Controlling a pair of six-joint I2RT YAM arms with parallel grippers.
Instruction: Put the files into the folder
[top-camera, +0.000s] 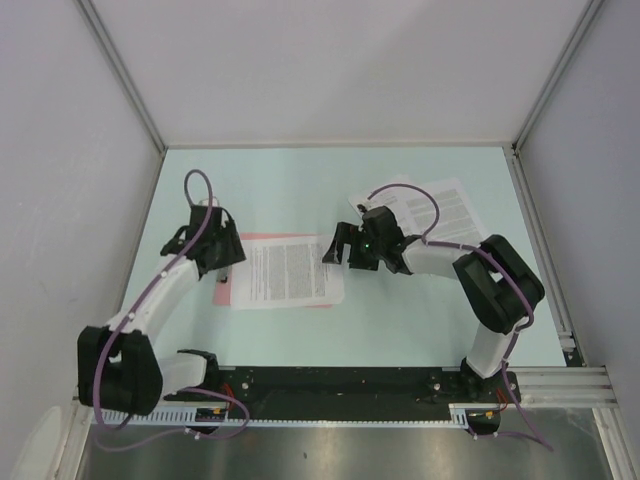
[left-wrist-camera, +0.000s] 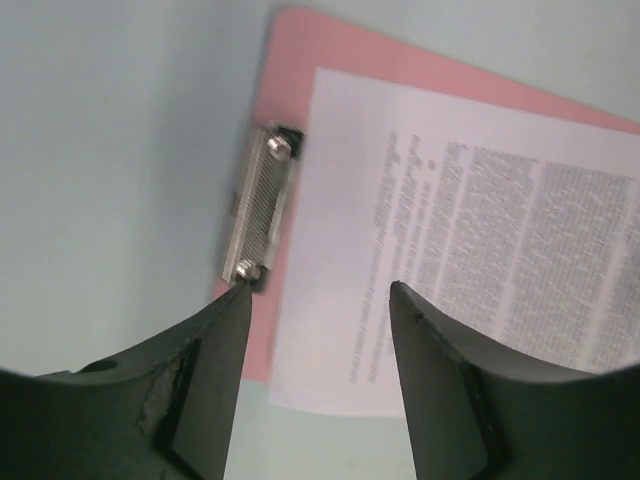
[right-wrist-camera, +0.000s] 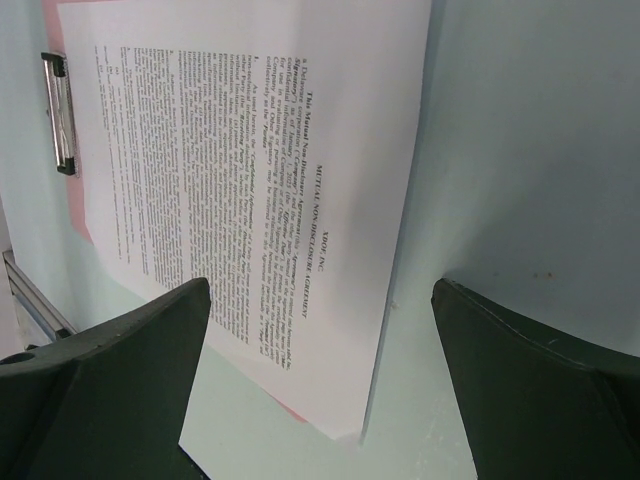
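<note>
The pink folder (top-camera: 222, 293) lies flat left of the table's middle, its metal clip (left-wrist-camera: 258, 215) on the left short edge. One printed sheet (top-camera: 290, 272) lies on the folder, overhanging its right and near edges; its left edge sits beside the clip, not under it. More files (top-camera: 455, 212) lie at the back right, partly under the right arm. My left gripper (top-camera: 232, 262) is open and empty just above the clip end (left-wrist-camera: 320, 290). My right gripper (top-camera: 333, 250) is open and empty over the sheet's right edge (right-wrist-camera: 322, 285). The sheet (right-wrist-camera: 250, 150), the clip (right-wrist-camera: 60, 110) and the folder (right-wrist-camera: 82, 222) show in the right wrist view.
The table is pale green (top-camera: 400, 320) with white walls at left, back and right. A metal rail (top-camera: 545, 250) runs along the right edge. The black base bar (top-camera: 340, 385) spans the near edge.
</note>
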